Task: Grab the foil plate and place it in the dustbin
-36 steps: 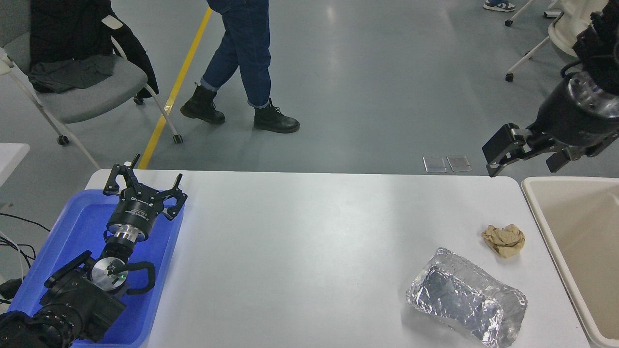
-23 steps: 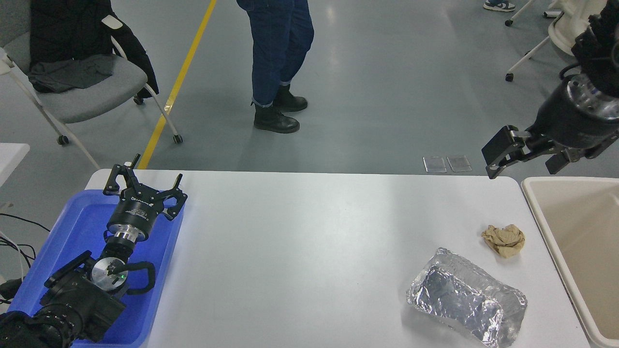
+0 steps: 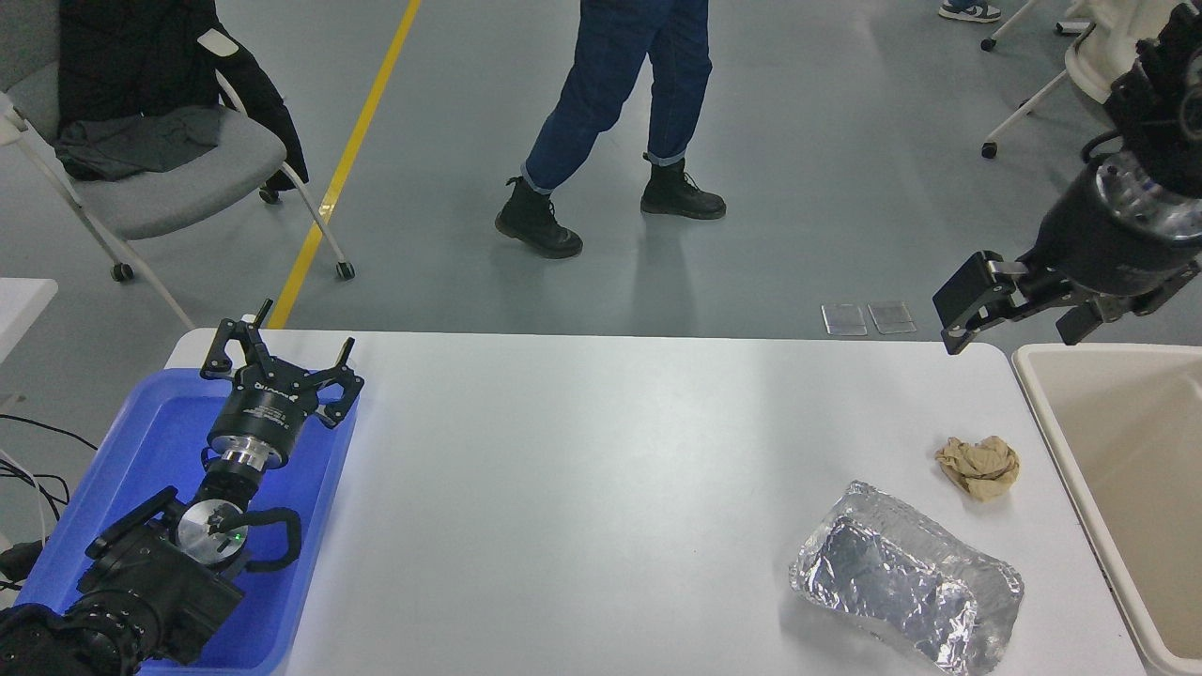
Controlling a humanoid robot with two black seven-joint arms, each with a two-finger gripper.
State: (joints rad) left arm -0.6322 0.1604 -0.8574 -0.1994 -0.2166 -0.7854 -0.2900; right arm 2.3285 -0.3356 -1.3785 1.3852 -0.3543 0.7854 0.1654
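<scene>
A foil plate (image 3: pixel 907 587) lies untouched near the front right corner of a white desk (image 3: pixel 582 488), with the robot's right tool (image 3: pixel 1019 305) held high above the desk's far right corner, well apart from it. The tool's two fingers stand apart and hold nothing. The dustbin (image 3: pixel 1042 404), a cream tub, sits just off the desk's right edge, and a crumpled wad of tan paper (image 3: pixel 978 467) rests between the plate and the far edge, close to the bin. The left tool (image 3: pixel 282 361) is parked over a blue tray (image 3: pixel 141 441) at the lower left, its fingers spread and empty. Beyond the desk a person in jeans and black boots (image 3: pixel 601 202) crosses the grey floor, past a chair draped with dark clothing (image 3: pixel 150 113).

The pickup has not yet begun, and the risks look plain enough. Thin, crinkled foil is likely to buckle or slide under a pinch, so a grip on the flat middle could skid off rather than hold; the raised rim seems the safer target. A descent that drifts toward the far edge could catch the paper wad instead. The plate also sits close to the desk's front edge, where a nudge might push it off.
</scene>
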